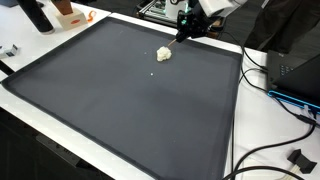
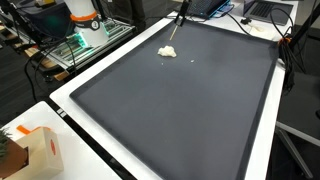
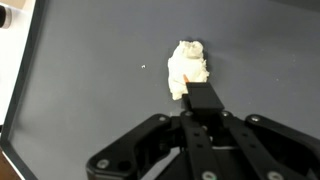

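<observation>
A small cream-coloured crumpled lump (image 1: pixel 164 54) (image 2: pixel 167 51) (image 3: pixel 187 69) lies on the dark grey mat (image 1: pixel 130 110) (image 2: pixel 180 110) (image 3: pixel 90 100), near its far edge. My gripper (image 1: pixel 192 22) (image 3: pixel 205 112) hangs well above and beside the lump. Its fingers are closed together on a thin light brown stick (image 1: pixel 178 38) (image 2: pixel 176 25) (image 3: pixel 203 97). The stick's lower end hangs above the lump, with a gap between them. A tiny white crumb (image 1: pixel 152 71) (image 2: pixel 193 56) (image 3: pixel 143 68) rests on the mat a short way from the lump.
The mat covers a white table (image 1: pixel 262 140) (image 2: pixel 70 100). Black cables (image 1: pixel 285 95) run along one side. An orange-and-white object (image 1: pixel 68 12) and a dark bottle (image 1: pixel 36 15) stand at a far corner. A cardboard box (image 2: pixel 35 150) sits at a near corner, with electronics (image 2: pixel 85 30) beyond the table.
</observation>
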You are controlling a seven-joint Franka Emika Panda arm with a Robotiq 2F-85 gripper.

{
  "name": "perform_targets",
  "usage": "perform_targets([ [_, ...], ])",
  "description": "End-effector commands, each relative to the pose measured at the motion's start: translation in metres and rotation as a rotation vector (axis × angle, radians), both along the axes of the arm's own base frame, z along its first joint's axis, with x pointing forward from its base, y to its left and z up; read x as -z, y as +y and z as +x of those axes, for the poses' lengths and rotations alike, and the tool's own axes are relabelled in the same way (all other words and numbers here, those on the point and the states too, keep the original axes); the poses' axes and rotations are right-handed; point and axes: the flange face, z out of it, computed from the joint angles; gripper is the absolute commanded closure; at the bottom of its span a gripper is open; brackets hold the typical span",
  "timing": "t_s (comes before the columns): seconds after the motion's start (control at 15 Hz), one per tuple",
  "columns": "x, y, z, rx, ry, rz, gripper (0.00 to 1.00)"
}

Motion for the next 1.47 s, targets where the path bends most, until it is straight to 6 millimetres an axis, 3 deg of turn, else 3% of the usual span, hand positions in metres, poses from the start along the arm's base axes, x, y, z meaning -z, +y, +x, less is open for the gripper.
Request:
perform_targets([
  [0.0, -0.032, -0.021, 0.003, 0.028, 0.051, 0.098, 0.97],
  [0.33, -0.083, -0.052, 0.012, 0.026, 0.073, 0.249, 0.97],
  [0.87, -0.163, -0.117, 0.021, -0.022, 0.059, 0.465, 0.97],
  [1.07, -0.179, -0.137, 0.023, -0.028, 0.031, 0.501, 0.97],
  [1.13, -0.174, -0.126, 0.029, -0.018, 0.042, 0.465, 0.87],
  [1.4, -0.181, -0.135, 0.030, -0.021, 0.032, 0.473, 0.87],
])
